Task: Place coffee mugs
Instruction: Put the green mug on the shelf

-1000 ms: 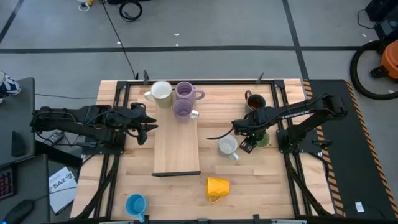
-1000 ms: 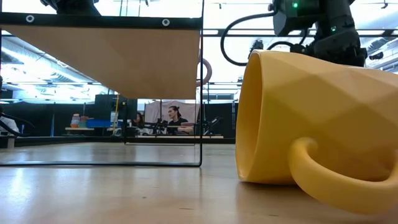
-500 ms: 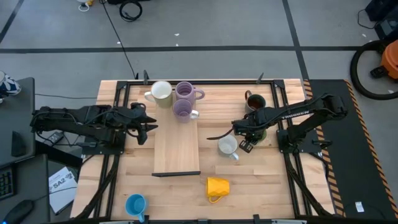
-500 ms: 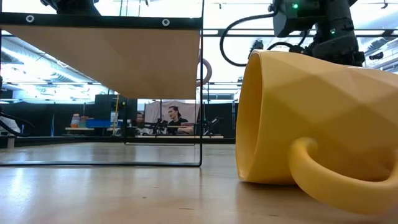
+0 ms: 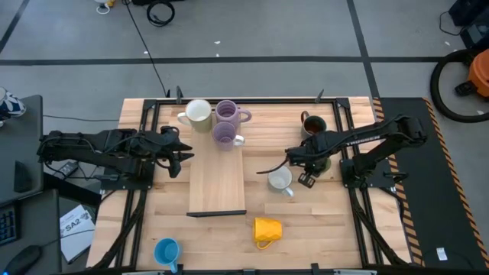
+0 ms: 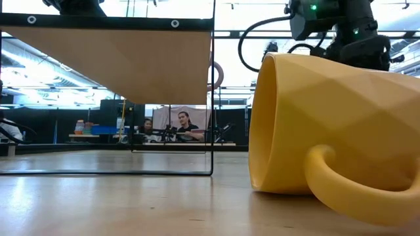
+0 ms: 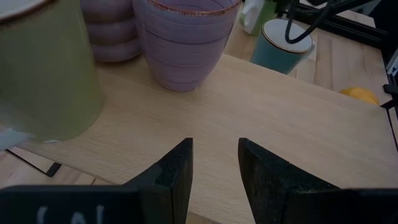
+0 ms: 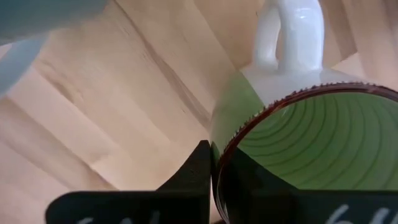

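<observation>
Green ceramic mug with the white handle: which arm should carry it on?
Right. The right pincer already grips the rim of the green ceramic mug with the white handle, one finger inside and one outside. The left pincer is open and empty near the lavender mugs, across the table.

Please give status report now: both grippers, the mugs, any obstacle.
Right gripper shut on green mug rim, beside white mug. Left gripper open, waiting by the raised board. Yellow mug on its side. No obstacle seen.
</observation>
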Robot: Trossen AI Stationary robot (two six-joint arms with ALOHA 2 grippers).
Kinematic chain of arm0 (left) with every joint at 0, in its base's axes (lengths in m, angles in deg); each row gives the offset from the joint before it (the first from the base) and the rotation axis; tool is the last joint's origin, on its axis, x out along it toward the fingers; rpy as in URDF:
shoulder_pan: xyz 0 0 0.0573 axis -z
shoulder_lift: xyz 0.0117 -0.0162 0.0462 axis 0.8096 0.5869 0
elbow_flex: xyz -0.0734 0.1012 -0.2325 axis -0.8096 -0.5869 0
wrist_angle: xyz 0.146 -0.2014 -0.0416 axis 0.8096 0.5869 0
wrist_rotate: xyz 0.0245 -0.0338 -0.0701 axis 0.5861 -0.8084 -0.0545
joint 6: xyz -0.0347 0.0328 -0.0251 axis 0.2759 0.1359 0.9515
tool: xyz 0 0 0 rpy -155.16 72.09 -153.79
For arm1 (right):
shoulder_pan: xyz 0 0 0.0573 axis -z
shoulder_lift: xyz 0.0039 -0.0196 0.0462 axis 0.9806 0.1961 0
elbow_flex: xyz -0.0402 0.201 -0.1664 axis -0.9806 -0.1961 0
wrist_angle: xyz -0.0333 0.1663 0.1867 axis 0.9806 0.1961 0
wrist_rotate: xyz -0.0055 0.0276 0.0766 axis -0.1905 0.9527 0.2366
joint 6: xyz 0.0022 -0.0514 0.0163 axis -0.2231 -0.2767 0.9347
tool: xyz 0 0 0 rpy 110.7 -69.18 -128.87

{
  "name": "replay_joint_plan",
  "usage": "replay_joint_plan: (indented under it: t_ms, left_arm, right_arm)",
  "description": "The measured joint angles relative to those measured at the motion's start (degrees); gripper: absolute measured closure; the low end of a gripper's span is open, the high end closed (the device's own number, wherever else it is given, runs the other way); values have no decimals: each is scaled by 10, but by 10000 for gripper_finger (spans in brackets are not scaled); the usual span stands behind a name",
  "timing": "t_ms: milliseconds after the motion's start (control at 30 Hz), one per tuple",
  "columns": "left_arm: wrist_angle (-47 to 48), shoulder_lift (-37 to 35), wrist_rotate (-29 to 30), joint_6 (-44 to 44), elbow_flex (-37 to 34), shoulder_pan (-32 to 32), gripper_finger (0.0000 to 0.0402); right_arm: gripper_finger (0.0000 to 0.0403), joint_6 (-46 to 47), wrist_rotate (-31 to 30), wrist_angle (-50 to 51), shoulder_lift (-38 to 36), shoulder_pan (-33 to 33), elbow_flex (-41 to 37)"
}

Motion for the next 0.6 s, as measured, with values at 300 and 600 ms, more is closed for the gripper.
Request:
replay_joint_plan:
  t_ms: [300,600]
  left_arm:
    - [0,0,0,0,0,0,267]
    - [0,0,0,1,0,0,267]
  right_arm:
    - [380,-89,-12,152,0,0,147]
    - [380,-164,-8,181,0,0,298]
